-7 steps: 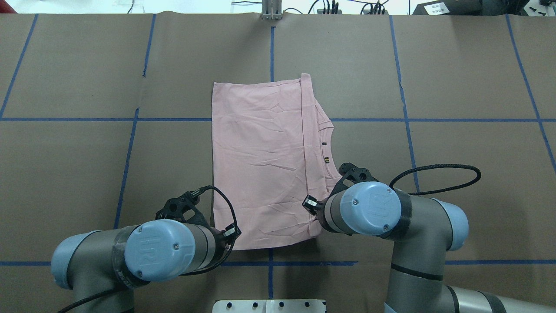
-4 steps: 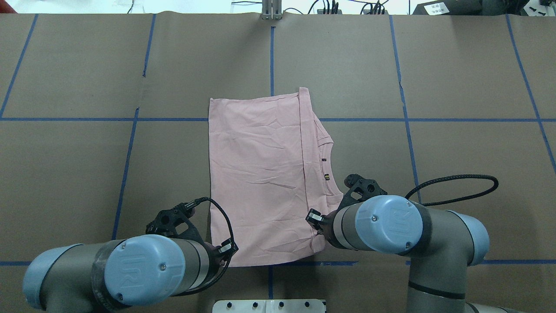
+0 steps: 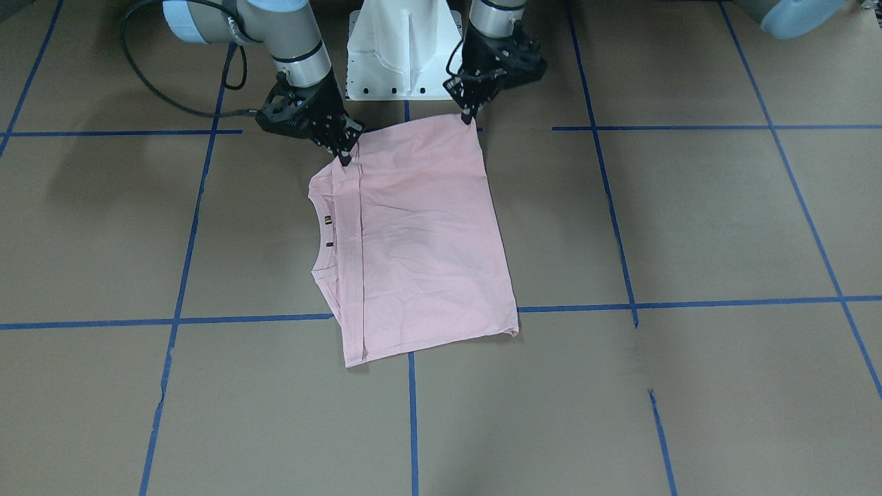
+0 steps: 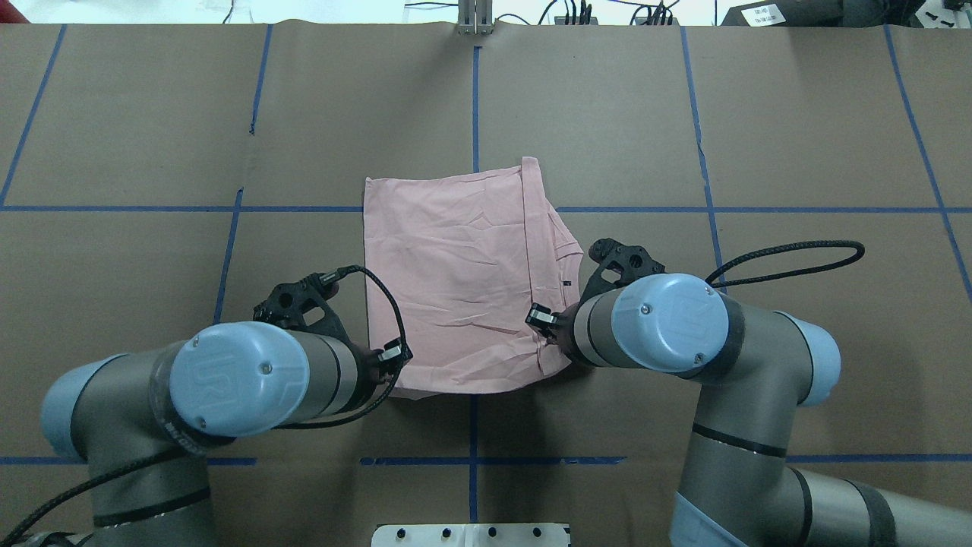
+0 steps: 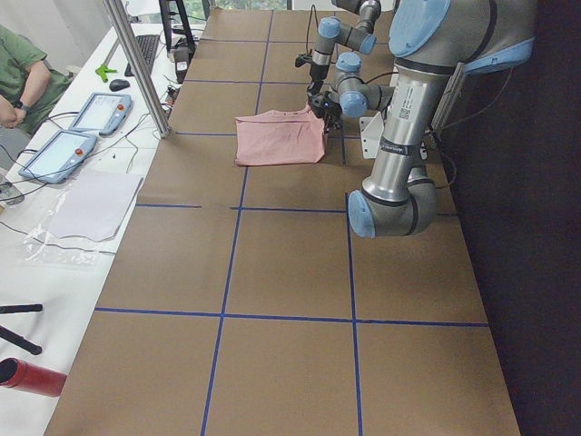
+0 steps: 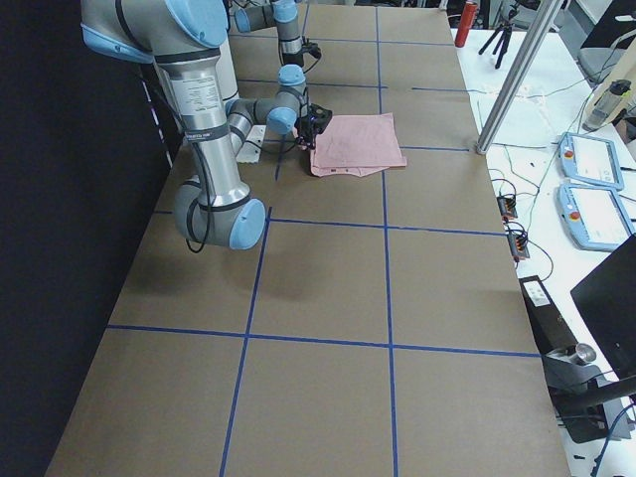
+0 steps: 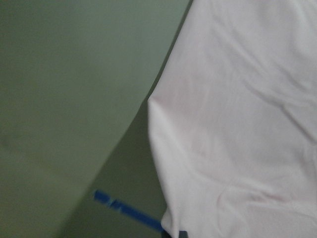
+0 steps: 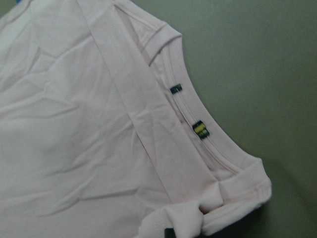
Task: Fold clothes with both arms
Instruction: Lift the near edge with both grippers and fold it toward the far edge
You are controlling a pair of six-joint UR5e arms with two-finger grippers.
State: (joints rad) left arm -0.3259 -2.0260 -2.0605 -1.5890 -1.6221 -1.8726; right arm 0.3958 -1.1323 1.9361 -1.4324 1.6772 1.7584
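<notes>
Nearest the table (image 4: pixel 607 114) edge by the robot's base, the left arm (image 4: pixel 235 380) and right arm (image 4: pixel 668 323) each carry a "UR" mark embossed on a light blue joint cap. Just beyond them, the left gripper (image 3: pixel 469 116) is pinched closed on the nearest left corner of the pale pink T-shirt (image 3: pixel 420 234). The right gripper (image 3: pixel 342 155) is clamped on the bunched shoulder beside the collar (image 8: pixel 188 108). This near edge hangs from the two grippers above the brown surface, with shadow beneath it. The shirt lies plain side up around the table's middle, and its far edge rests flat just past a blue tape line. Along the collar sit two small tags (image 8: pixel 200 129), one dark and one yellow-striped; any writing on them is too small to read. At the table's far edge, a white label (image 4: pixel 763 14) on a dark box is likewise illegible.
</notes>
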